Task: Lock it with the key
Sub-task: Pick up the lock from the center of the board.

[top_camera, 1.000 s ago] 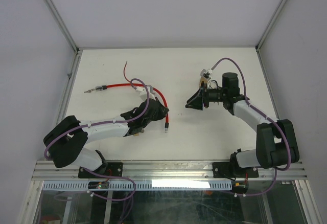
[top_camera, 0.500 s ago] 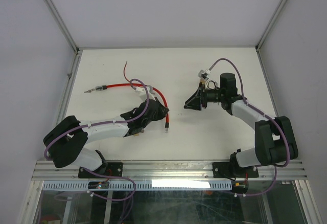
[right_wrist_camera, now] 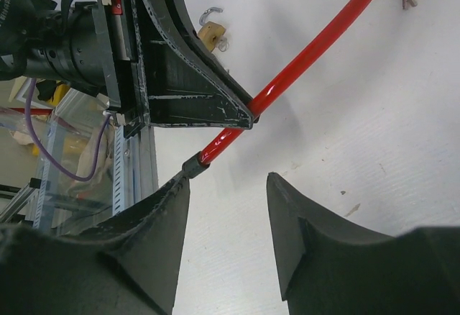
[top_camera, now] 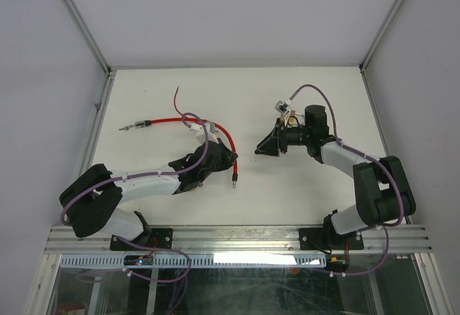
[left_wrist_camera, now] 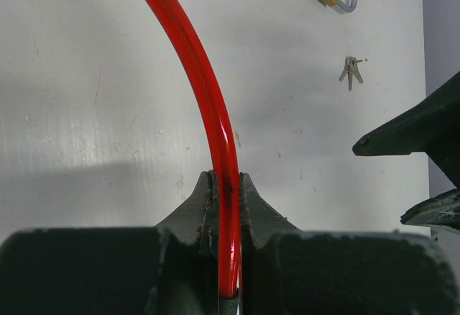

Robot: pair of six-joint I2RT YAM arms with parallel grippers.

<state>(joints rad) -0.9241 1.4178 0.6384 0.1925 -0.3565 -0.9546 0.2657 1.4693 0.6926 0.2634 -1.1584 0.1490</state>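
Cable [left_wrist_camera: 218,121] clamped between left jaws — keys [left_wrist_camera: 351,71] lie well beyond.

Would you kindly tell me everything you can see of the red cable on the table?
The red cable is a glossy, plastic-looking cord lying on the white table. From a metal-tipped end at the left it runs right, then bends down towards the arms and finishes in a dark sleeve. The left tool is shut on it just past that bend, both fingers pressing its sides.
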